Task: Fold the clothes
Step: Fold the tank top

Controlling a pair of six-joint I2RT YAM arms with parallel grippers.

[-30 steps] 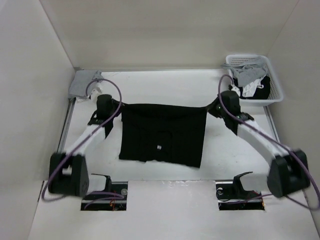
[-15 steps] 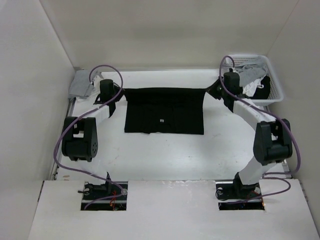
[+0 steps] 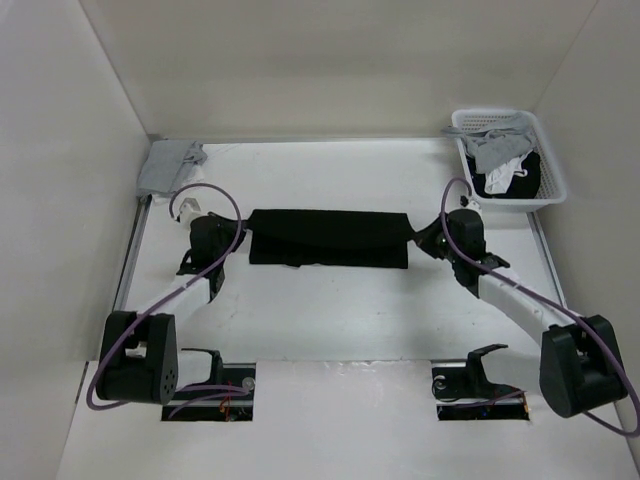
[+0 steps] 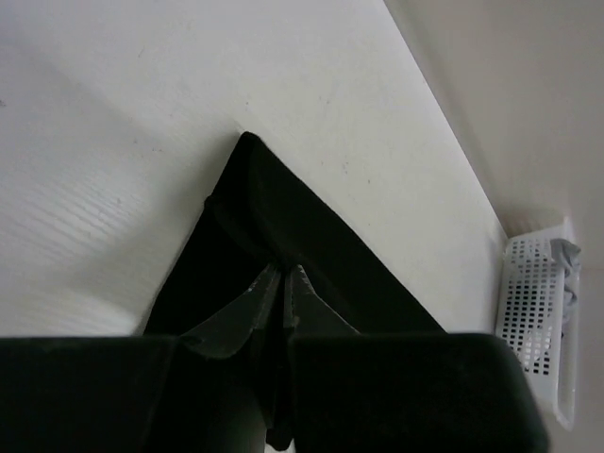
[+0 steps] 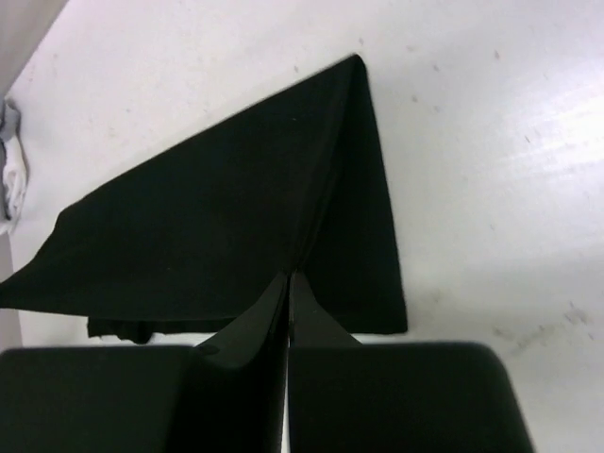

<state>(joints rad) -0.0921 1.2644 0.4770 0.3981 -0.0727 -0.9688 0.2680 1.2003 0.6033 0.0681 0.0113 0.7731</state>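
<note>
On white table (image 3: 330,310), left hand (image 4: 283,274) and right hand (image 5: 288,278) pinch black shirt (image 3: 330,235), sleeves hidden.

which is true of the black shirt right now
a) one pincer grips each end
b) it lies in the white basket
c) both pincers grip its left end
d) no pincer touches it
a: the left pincer is shut on the left end of the soft black long-sleeved shirt, and the right pincer is shut on its right end.

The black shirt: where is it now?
In the top view the black shirt lies centrally, a folded strip held between the left pincer and right pincer.
</note>
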